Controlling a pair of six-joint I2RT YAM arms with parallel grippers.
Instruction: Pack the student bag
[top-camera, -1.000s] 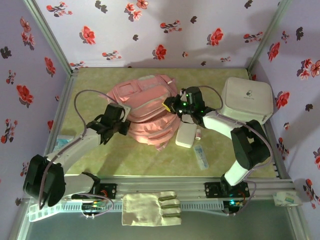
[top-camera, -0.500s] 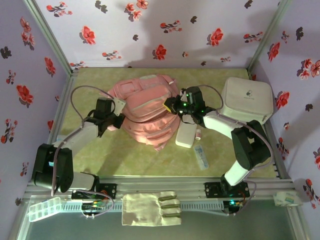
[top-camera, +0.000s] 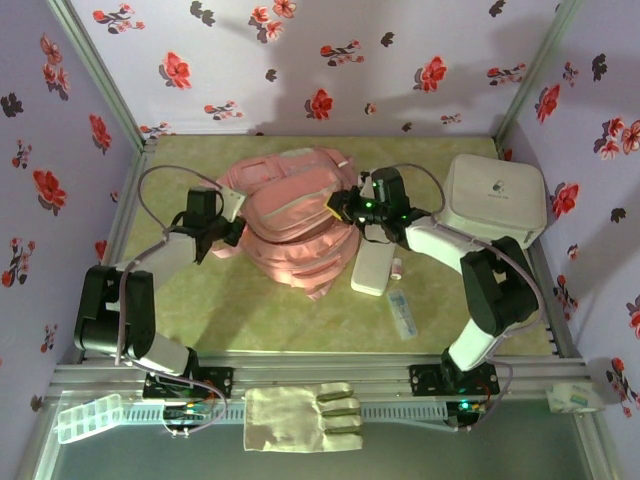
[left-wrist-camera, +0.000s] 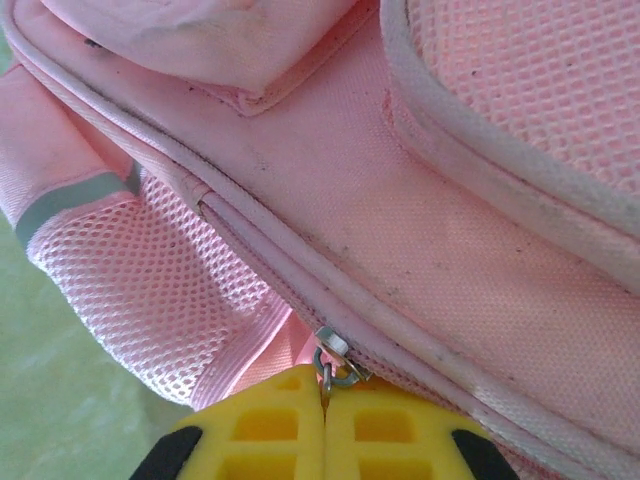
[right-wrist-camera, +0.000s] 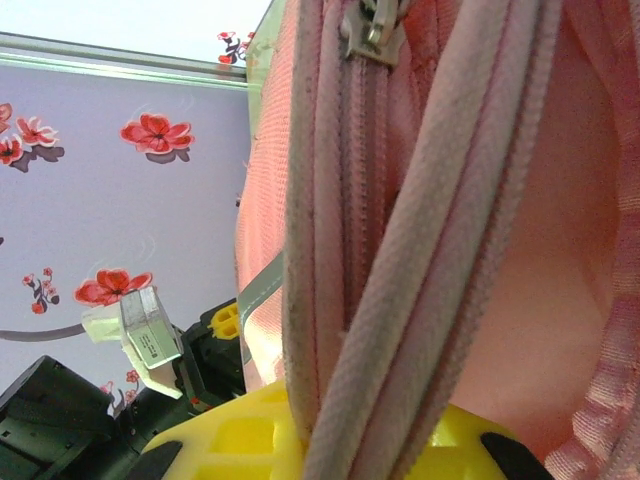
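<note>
The student bag (top-camera: 295, 215), pink and soft, lies in the middle of the table. My left gripper (top-camera: 232, 228) is at its left side. In the left wrist view the yellow jaws of this gripper (left-wrist-camera: 325, 400) are shut on the metal zipper pull (left-wrist-camera: 335, 365) of a zipper that runs along a pink piped seam (left-wrist-camera: 450, 230). My right gripper (top-camera: 340, 207) is at the bag's right edge. There its jaws (right-wrist-camera: 320, 440) are shut on pale pink straps (right-wrist-camera: 400, 300) of the bag, with another zipper slider (right-wrist-camera: 370, 30) higher up.
A white hard box (top-camera: 493, 200) stands at the back right. Beside the bag lie a flat white case (top-camera: 370, 270) and a clear packet (top-camera: 401, 313). On the front rail rest a pale glove (top-camera: 300, 417) and a clear organizer (top-camera: 88, 417). Floral walls close three sides.
My left gripper has moved back and to the left along the bag's left side, still shut on the zipper pull. The bag has shifted slightly. The right gripper has held its place.
</note>
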